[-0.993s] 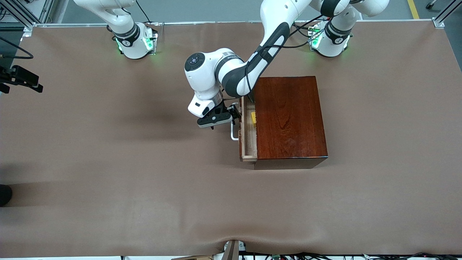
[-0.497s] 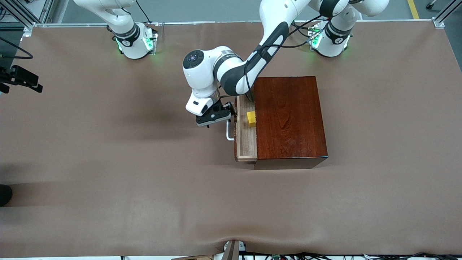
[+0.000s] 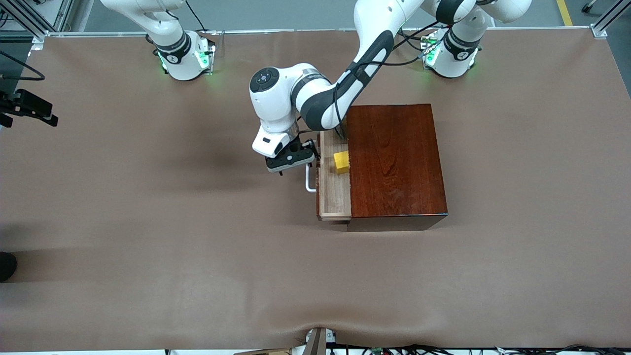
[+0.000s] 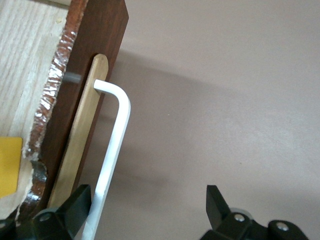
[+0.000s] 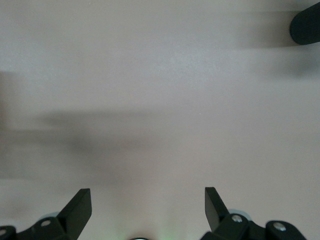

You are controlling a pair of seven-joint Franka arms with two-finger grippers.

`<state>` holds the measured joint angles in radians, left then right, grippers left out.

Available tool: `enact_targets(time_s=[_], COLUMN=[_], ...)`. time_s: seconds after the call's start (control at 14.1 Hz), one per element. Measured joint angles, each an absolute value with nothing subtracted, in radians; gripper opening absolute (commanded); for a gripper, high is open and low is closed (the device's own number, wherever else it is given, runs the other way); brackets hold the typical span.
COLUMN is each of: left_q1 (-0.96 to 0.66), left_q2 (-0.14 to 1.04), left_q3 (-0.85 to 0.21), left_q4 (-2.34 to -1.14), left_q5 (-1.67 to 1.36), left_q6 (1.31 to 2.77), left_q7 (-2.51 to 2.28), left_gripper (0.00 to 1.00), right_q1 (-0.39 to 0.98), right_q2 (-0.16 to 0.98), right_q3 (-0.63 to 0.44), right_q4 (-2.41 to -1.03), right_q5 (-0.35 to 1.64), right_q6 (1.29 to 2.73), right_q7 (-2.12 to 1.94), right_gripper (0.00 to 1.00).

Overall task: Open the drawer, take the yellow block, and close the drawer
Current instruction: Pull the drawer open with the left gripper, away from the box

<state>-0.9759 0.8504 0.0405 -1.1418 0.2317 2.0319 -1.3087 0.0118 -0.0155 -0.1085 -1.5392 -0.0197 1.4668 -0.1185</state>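
Brown table covering everywhere, with your dark wooden box (image 3: 394, 162) toward the left arm's end. You've got the drawer (image 3: 334, 190) slid partway out, and the yellow block (image 3: 341, 162) sits in it right against the box's edge. Your left gripper (image 4: 147, 210) is spread open around the white handle (image 4: 112, 155), one finger (image 4: 75, 205) touching the bar. Your right gripper (image 5: 147, 207) waits open over bare table.

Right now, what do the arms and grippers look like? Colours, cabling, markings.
Both arms are glossy white with dark grey-black joint bands. The left arm has a black cable running along its forearm and a round dark cap with a blue mark at the wrist joint. Green lights glow at both bases. The left gripper is a black body under a white flange; the right gripper shows black tapered fingers.
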Motion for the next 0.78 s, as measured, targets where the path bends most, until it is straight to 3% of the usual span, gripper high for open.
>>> enact_targets(time_s=[0.78], left_q1=[-0.987], left_q2=[0.880], left_q3=[0.027], left_q4=[-1.107], left_q5=[0.219], left_q6=[2.134], left_q7=[-1.360], left_gripper=[1.00], right_q1=[0.012], right_q2=[-0.015], right_q3=[-0.109], right_q4=[-1.539], right_q5=[-0.020], right_q6=[1.467], right_q7=[-0.118], right_gripper=[1.00])
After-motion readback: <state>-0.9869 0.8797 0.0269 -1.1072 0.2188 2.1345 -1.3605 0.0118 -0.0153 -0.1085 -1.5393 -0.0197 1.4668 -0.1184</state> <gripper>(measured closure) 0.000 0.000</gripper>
